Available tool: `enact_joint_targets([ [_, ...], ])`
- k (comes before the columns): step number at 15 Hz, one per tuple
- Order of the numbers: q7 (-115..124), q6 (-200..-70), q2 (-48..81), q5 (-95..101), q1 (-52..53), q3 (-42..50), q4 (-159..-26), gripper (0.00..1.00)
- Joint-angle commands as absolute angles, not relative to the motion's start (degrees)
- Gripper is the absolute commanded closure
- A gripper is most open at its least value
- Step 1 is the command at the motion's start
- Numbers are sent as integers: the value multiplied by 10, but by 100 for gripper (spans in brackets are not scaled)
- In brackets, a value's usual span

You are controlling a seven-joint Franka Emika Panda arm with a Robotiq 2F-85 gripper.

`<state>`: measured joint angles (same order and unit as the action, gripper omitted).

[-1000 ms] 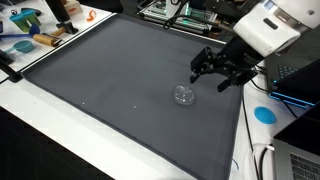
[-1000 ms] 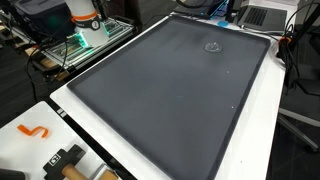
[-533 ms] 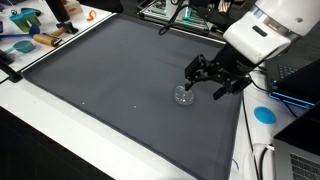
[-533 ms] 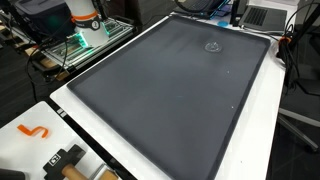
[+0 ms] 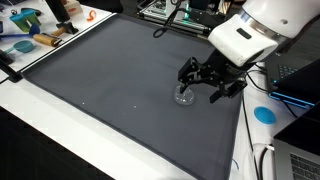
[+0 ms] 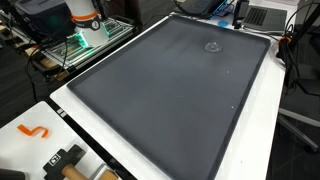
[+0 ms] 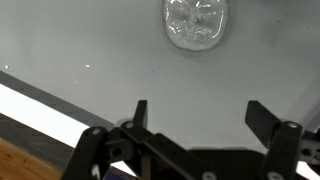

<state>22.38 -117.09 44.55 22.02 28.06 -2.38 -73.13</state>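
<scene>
While the white worktop [image 5: 40,125] carries a broad dark grey mat [image 5: 110,70] over most of its surface, the white arm [image 5: 255,25] reaches in over the mat's corner in an exterior view. Its black tool [image 5: 198,90] hangs low, jaws spread wide apart with nothing between them; the wrist view shows the fingertips [image 7: 140,108] bare above the mat. A small clear rounded object lies flat on the mat just beside the tool, and in the wrist view it lies ahead of the gap, apart from both fingers. I judge the work to be at the approach: the tool is near and lined up, no grip is made, and the object rests untouched. A blue disc [image 5: 264,113] lies off the mat's edge.
</scene>
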Motion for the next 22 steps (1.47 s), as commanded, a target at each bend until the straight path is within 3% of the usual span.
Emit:
enact_joint_targets([
  [1, 211, -1172, 458, 179, 263, -34, -715, 0],
  [22, 187, -1128, 409, -24, 175, -61, -757, 0],
])
